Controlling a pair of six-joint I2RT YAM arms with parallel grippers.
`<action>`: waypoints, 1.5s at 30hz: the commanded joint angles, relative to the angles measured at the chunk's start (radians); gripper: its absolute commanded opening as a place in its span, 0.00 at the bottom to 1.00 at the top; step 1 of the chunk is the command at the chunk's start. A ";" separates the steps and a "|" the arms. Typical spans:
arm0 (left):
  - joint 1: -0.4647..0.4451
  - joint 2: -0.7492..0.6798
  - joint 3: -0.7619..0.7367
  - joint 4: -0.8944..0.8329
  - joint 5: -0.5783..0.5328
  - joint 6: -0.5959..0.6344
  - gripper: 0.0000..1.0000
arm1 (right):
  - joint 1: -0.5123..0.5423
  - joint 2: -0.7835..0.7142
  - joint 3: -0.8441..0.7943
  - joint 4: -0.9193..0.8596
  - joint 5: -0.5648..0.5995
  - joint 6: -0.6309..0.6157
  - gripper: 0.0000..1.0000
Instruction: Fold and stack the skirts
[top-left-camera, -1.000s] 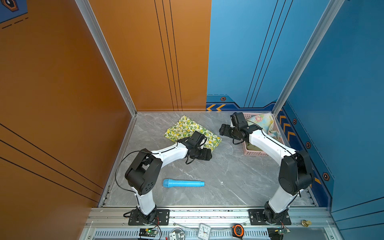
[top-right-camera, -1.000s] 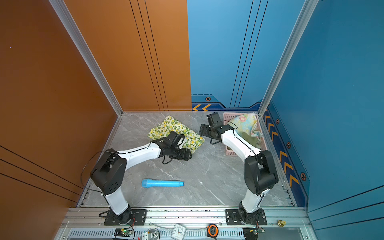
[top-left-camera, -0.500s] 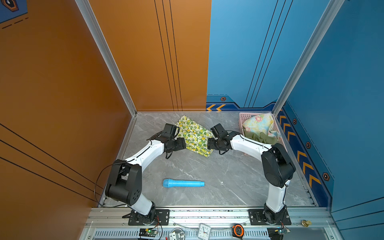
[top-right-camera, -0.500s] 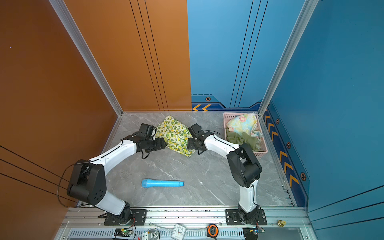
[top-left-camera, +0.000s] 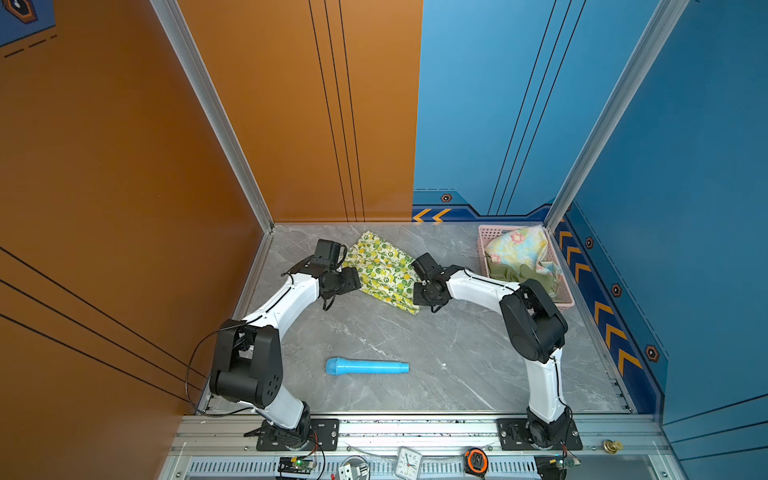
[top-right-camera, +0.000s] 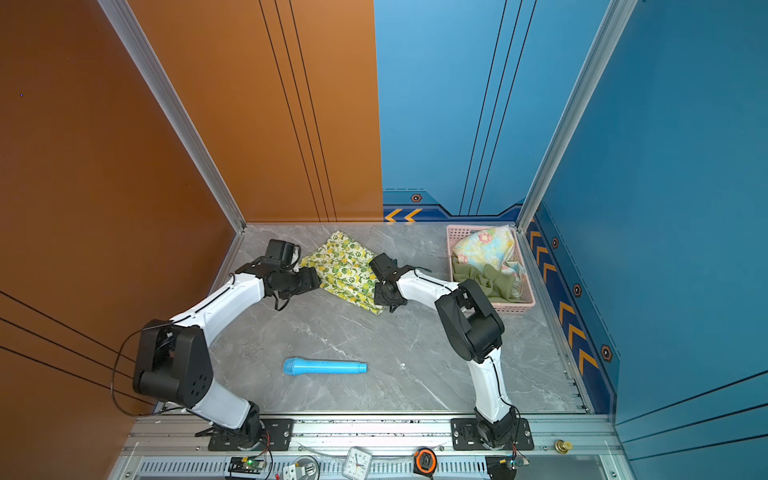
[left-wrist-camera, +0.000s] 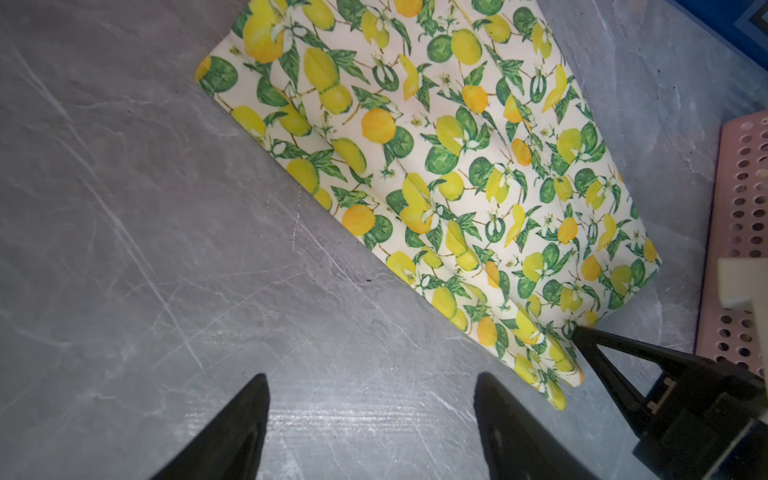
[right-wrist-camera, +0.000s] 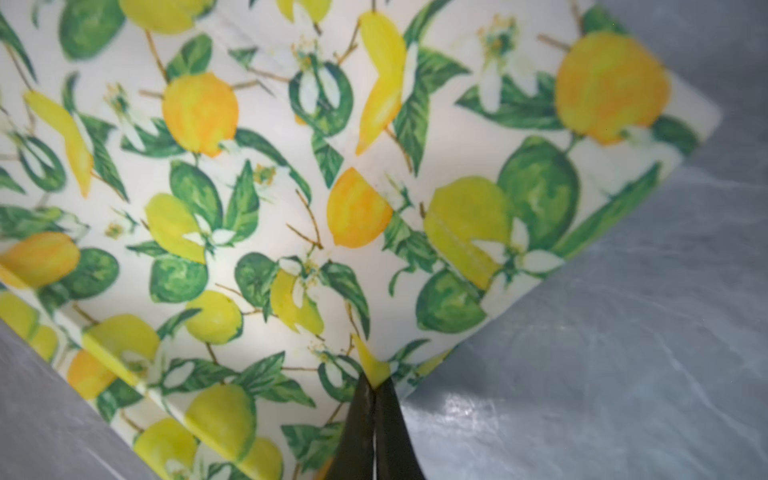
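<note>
A blue tube (top-left-camera: 367, 367) lies near the bench's (top-left-camera: 436, 345) front edge. Toward the far edge, the left gripper (left-wrist-camera: 369, 376) gapes beside the folded lemon skirt (top-left-camera: 384, 270); the right gripper (right-wrist-camera: 374, 384) pinches its edge. The pastel skirt (top-left-camera: 517, 249) and olive skirt (top-left-camera: 513, 275) sit in the far-right-corner basket (top-left-camera: 482, 253).

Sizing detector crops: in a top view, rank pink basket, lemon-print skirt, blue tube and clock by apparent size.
Largest to smallest:
1. pink basket
2. lemon-print skirt, edges partly hidden, still clearly second
3. blue tube, long but thin
4. clock, nearest the camera yet smallest
</note>
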 joint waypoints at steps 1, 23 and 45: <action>0.021 0.013 0.050 -0.053 -0.015 0.033 0.79 | -0.064 0.000 0.026 -0.047 0.071 -0.073 0.00; 0.076 0.407 0.374 -0.072 -0.018 0.105 0.80 | -0.001 -0.167 -0.083 0.031 0.061 -0.081 0.72; 0.155 0.592 0.425 0.051 0.163 0.095 0.37 | 0.015 -0.245 -0.145 0.048 0.075 -0.076 0.72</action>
